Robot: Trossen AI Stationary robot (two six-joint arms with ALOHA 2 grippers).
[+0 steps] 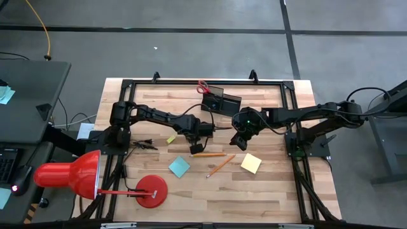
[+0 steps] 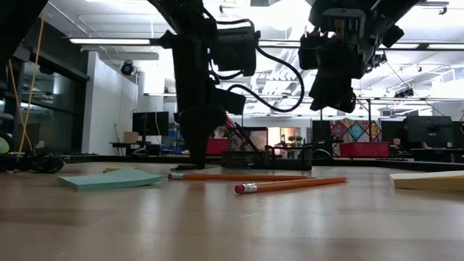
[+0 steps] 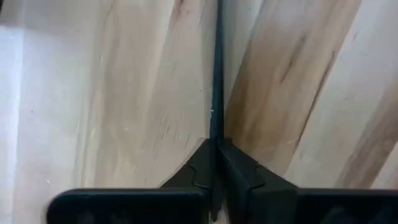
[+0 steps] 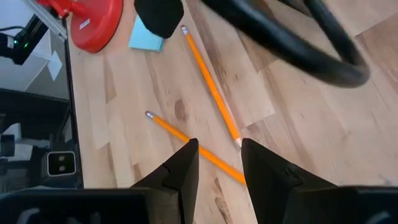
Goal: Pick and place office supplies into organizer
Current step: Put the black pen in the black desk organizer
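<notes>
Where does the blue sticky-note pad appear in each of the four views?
High view: blue sticky-note pad, lower centre.
Low view: far left, lying flat.
Left wrist view: not in it.
Right wrist view: top edge, beside red lamp base.
Shared landmark: orange pencil, eraser end toward the pad.

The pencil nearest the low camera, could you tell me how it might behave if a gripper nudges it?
The pencil looks thin and straight, so probably stiff and light. It lies flat on the smooth wooden table, so a sideways nudge would likely roll or spin it.
</notes>
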